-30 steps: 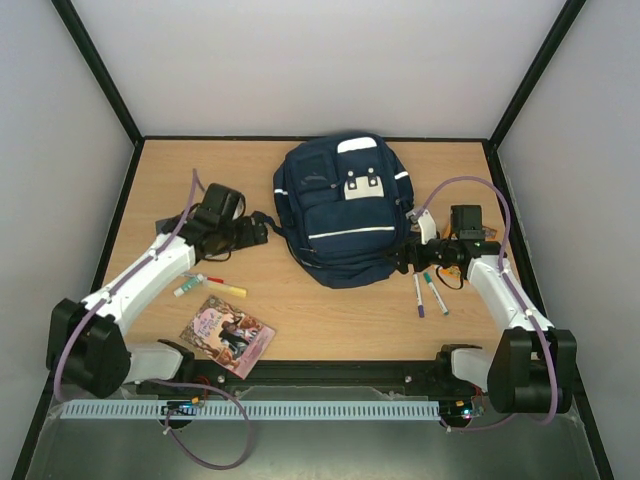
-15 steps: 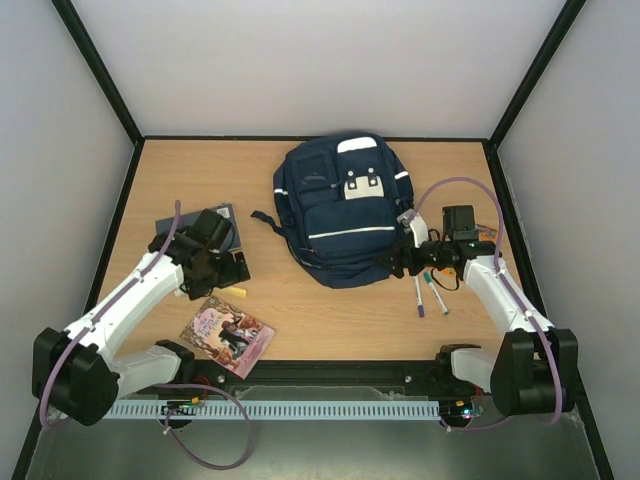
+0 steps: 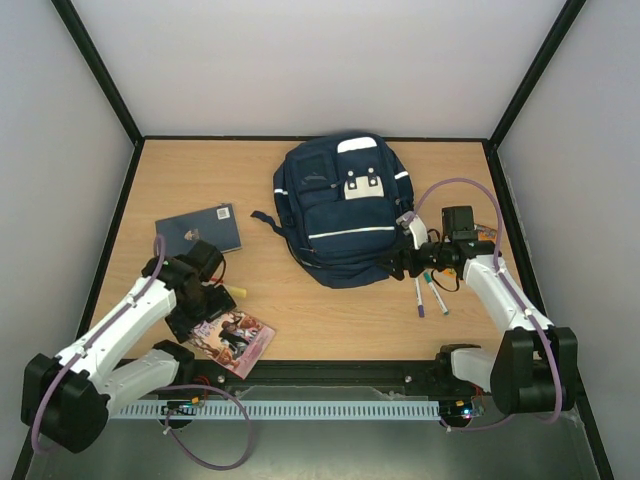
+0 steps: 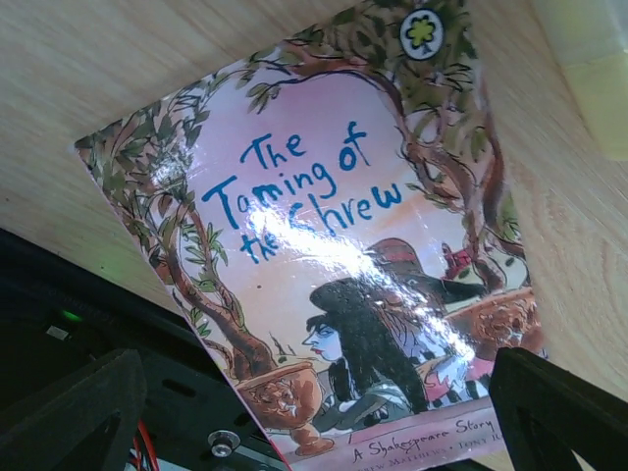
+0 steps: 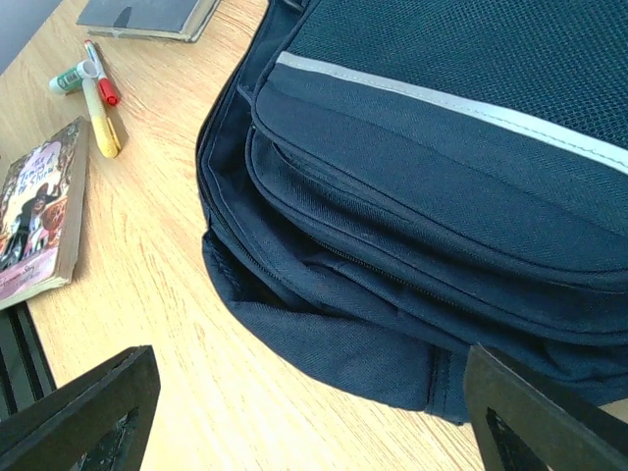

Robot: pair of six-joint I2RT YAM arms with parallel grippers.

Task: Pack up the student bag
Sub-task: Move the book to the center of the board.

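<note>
Fingers (image 4: 69,412) of the left gripper (image 4: 314,417) spread wide, holding nothing, pointing down over a storybook (image 4: 334,245). Right gripper (image 5: 314,422), likewise wide and empty, reaches low toward the student bag (image 3: 345,215) lying mid-table (image 3: 300,310).

Right wrist view: a navy-blue fabric student bag (image 5: 442,196) is seen filling the upper right, lying on a light wooden tabletop (image 5: 167,294). A white reflective stripe (image 5: 442,98) is noted across its mesh front pocket. The right gripper (image 5: 314,412) is seen with black fingers (image 5: 88,407) spread wide, the bag's bottom edge between them. At far left an illustrated paperback book (image 5: 39,211) is recorded. Beyond it a yellow highlighter (image 5: 101,123), a red-capped pen (image 5: 102,74) and a green-and-white marker (image 5: 69,77) are clustered. A flat dark notebook (image 5: 147,15) is cut off by the top edge.
</note>
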